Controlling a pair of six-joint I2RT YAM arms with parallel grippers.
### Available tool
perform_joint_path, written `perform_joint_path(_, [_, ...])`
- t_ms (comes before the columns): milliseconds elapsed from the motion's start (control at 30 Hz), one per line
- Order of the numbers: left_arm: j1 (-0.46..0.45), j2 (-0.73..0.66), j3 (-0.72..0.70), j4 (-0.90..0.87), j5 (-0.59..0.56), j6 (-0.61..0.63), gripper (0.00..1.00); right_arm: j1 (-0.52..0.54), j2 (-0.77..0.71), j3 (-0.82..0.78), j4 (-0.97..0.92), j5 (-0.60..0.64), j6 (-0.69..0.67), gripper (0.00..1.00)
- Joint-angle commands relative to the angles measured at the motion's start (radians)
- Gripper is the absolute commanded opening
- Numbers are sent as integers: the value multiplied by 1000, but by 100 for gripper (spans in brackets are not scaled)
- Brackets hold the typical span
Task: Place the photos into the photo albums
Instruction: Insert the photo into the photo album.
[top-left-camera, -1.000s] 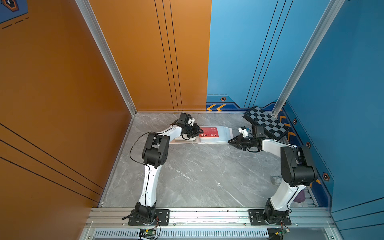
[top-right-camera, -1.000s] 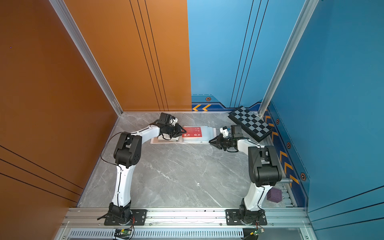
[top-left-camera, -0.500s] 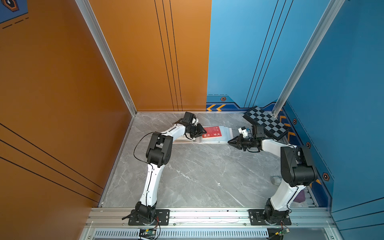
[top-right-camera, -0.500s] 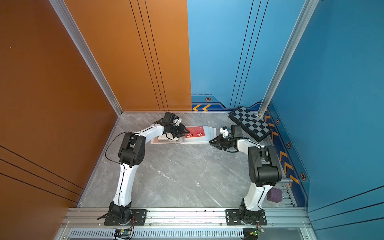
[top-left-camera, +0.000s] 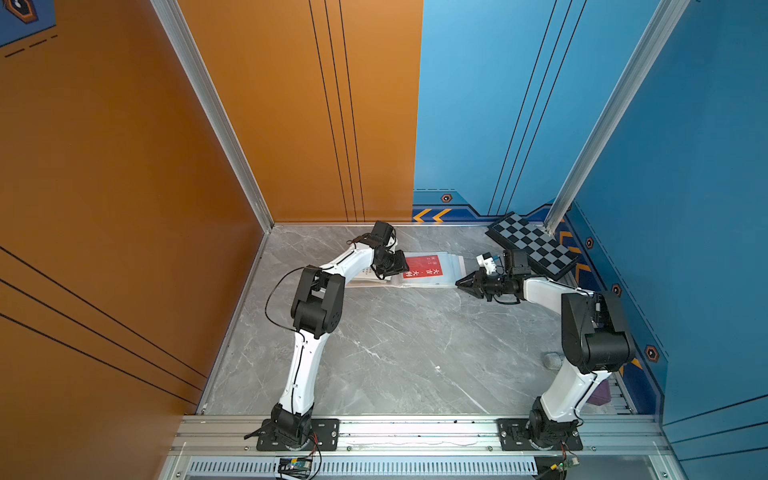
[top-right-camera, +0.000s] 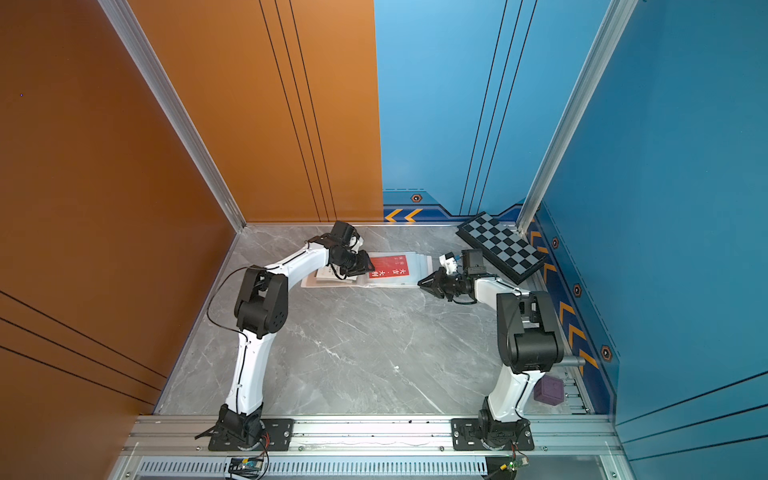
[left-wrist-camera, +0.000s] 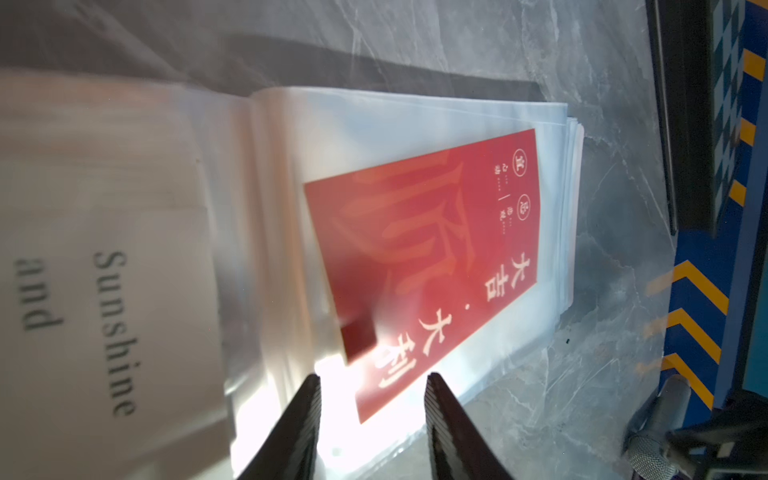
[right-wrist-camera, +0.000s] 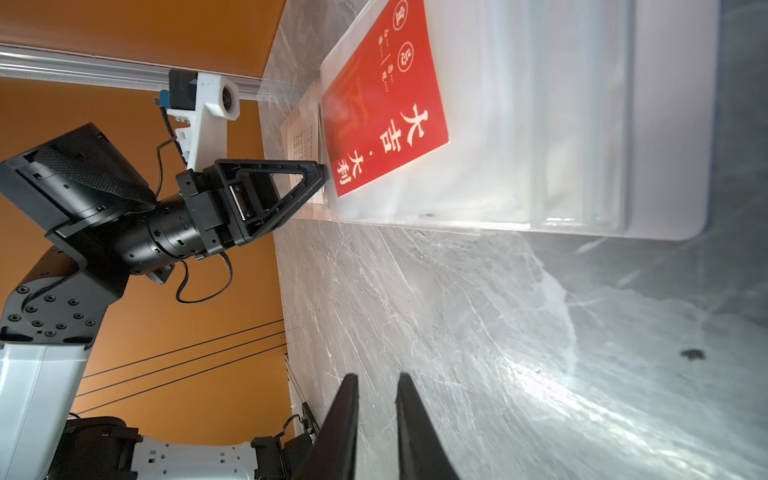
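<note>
Lying toward 12 o'clock on the surface (top-left-camera: 395, 353) in both top views, the open photo album (top-left-camera: 453, 270) bears a red photo (top-left-camera: 423, 266); the left claw (top-left-camera: 403, 272) sits at the photo's 9 o'clock, the right claw (top-left-camera: 458, 284) at the album's 4 o'clock. Left wrist view: jaws fairly wide, gripping nothing, photo corner just beyond. Right wrist view: jaws narrow, empty.

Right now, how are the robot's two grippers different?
The left gripper has its jaws wide apart; the right gripper shows only a narrow gap. The left gripper hangs over the photo album by the red card; the right gripper is over the table beside the album. Both are black and empty.
</note>
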Motion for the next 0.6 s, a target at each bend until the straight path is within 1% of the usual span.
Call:
perform_joint_path(0, [-8, -65, 20, -58, -34, 42, 43, 7, 10, 15, -28, 21, -26, 20])
perform_joint_path(100, [-3, -86, 17, -57, -6, 38, 43, 6, 8, 12, -29, 39, -29, 20])
perform_joint_path(167, [-2, -103, 8, -55, -9, 34, 43, 3, 7, 14, -28, 64, -26, 20])
perform_joint_path(333, [-11, -129, -5, -56, -32, 36, 39, -16, 13, 22, -29, 183, -14, 25])
perform_joint_path(467, [-18, -116, 1, -55, -44, 30, 35, -45, 25, 30, -30, 271, -6, 29])
perform_joint_path(567, [-25, -83, 24, -53, -33, 26, 33, -57, 55, 55, -39, 302, -7, 31])
